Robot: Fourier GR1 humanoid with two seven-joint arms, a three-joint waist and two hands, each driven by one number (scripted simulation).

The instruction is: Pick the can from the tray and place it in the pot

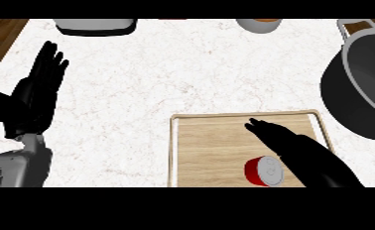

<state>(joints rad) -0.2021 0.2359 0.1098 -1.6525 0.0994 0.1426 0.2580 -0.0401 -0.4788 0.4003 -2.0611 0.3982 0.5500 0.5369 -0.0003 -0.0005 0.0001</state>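
Right hand (pixel 296 147) hovers open-fingered beside the red can (pixel 264 171) on the tray (pixel 212 140) (left hand (pixel 40 83) rests open), so grasping comes next, then carrying to the pot (pixel 351 87).

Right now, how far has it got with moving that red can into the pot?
Nothing looks finished yet: the red can lies on the wooden tray. In hand: the right hand is over the tray beside the can, fingers straight, not holding it. Left: gripping the can, lifting it and placing it in the dark pot at right. The left hand rests open at left.
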